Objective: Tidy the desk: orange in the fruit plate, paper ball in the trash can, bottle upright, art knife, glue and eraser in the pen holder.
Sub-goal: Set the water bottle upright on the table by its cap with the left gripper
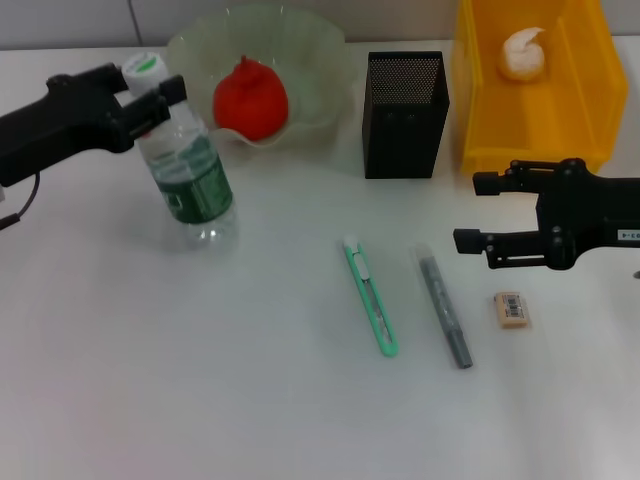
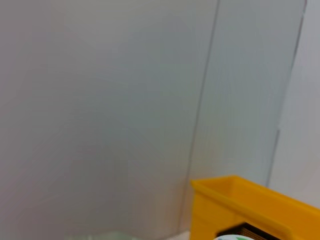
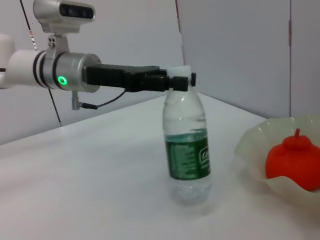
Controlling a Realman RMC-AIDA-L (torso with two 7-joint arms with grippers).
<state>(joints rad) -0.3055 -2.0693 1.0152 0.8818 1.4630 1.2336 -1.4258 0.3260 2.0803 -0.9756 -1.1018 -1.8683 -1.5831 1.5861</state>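
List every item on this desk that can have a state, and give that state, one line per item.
bottle: upright, cap on, neck gripped by left gripper
orange: in fruit plate
paper ball: in yellow trash can
pen holder: upright, nothing seen in it
art knife: flat on desk
glue: flat on desk
eraser: flat on desk
right gripper: open, holding nothing

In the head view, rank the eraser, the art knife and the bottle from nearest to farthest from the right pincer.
Measured from the right pincer:
1. Eraser, just in front of it, toward the robot.
2. Art knife, mid-table, to its left.
3. Bottle, far across on the left side, with the left pincer at its neck.
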